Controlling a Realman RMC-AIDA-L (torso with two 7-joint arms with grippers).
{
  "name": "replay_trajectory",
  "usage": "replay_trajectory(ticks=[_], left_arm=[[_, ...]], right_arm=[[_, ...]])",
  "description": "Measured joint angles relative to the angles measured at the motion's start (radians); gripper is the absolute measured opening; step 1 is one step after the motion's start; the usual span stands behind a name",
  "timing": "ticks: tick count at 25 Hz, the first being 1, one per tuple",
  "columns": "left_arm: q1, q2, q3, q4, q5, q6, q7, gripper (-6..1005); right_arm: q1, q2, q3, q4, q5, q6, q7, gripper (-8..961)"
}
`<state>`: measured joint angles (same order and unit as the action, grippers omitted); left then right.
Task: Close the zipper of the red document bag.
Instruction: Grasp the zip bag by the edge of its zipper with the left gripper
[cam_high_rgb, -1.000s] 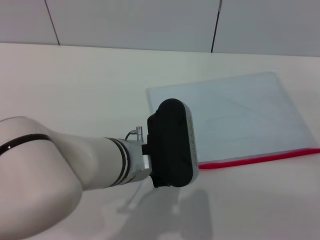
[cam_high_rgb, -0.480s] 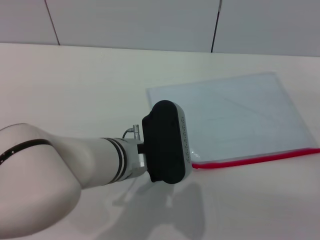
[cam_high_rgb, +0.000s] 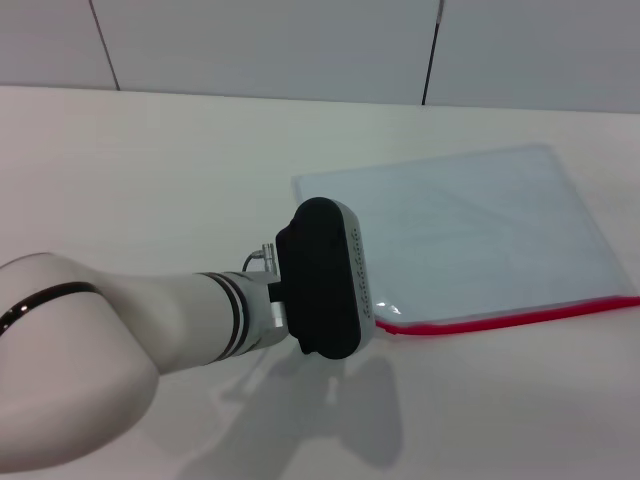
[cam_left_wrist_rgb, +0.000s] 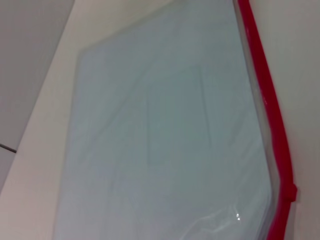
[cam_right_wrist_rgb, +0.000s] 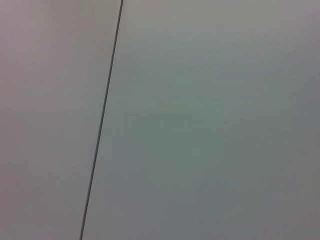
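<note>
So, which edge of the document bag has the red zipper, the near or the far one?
The near edge: the zipper trims the side of the red document bag closest to the robot. The far edge is plain blue-grey. The left end effector is at this strip's left end.

The near left corner of the red document bag (cam_high_rgb: 470, 240) is covered from above by the left gripper (cam_high_rgb: 325, 280). The zipper (cam_high_rgb: 510, 318) along the bag's near edge is left exposed, bordered by bare table (cam_high_rgb: 520, 400). The rest of the bag's flat top is unobstructed.
</note>
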<state>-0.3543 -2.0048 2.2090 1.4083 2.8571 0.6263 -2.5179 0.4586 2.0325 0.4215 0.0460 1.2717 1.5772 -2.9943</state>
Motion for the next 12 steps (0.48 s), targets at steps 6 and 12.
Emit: replay_trajectory(ticks=[6,12], left_arm=[[-0.008,0.0,0.0,-0.038,-0.001,-0.049,0.002,451],[-0.039,-0.009,0.0,-0.09,-0.004,-0.062,0.002,450]], right_arm=[[0.0,0.001,-0.003,0.0,0.0,0.002,0.0,730],[0.001,0.002,-0.003,0.0,0.0,0.003,0.0,730]])
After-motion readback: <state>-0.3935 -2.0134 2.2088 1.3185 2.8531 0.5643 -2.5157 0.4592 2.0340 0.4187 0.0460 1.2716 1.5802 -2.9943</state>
